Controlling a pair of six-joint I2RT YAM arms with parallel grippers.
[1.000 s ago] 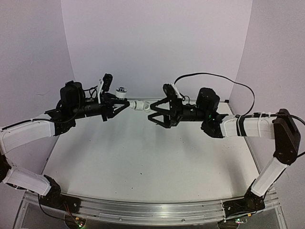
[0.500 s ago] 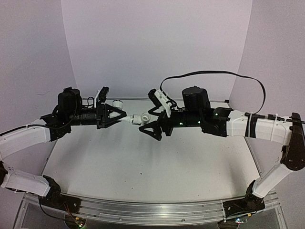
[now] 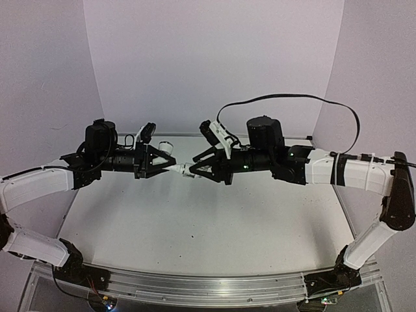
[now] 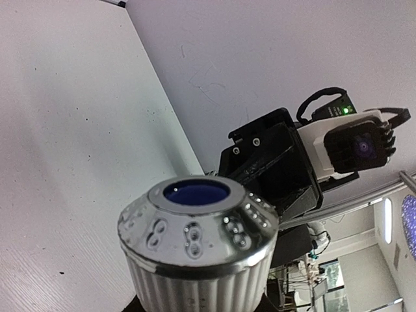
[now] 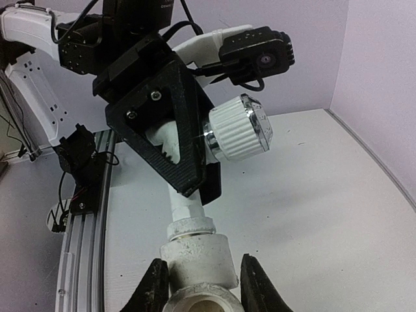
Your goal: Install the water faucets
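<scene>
Both parts are mid-air between the arms, on one left-right axis. Left gripper (image 3: pixel 171 166) pinches the tap (image 5: pixel 235 132), its stem aimed straight at the right gripper (image 3: pixel 196 170), whose fingers (image 5: pixel 155 286) clamp the fitting (image 5: pixel 197 255). The stem meets the fitting's mouth, seating depth unclear. You'd push and twist along that axis.

I get soft, even light from above; the walls (image 3: pixel 214 58) read lilac. Shadows on the table (image 3: pixel 195 227) are faint. The chrome knob (image 4: pixel 195 224) glints in my left wrist view, and the top view bows at its edges.
</scene>
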